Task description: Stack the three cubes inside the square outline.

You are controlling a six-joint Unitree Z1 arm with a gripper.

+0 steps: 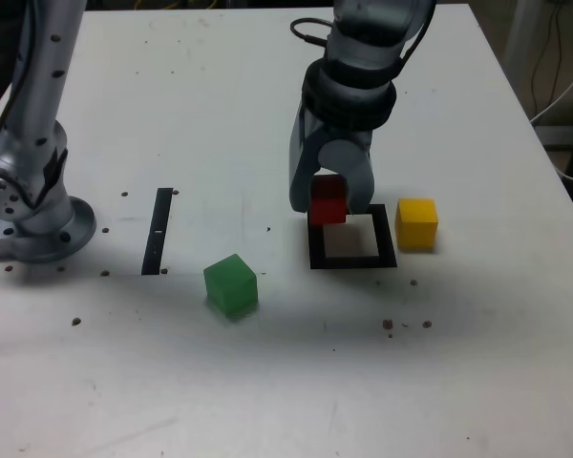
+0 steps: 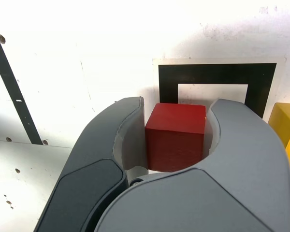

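The gripper [image 1: 328, 202] pinches the red cube [image 1: 328, 203] between its jaws, poised over the far edge of the square outline [image 1: 352, 258]. Just beyond the outline, on the exterior view's right, sits the yellow cube [image 1: 416, 223]. The green cube [image 1: 231, 284] lies nearer the camera, leftward, beside the black strip [image 1: 158, 230].
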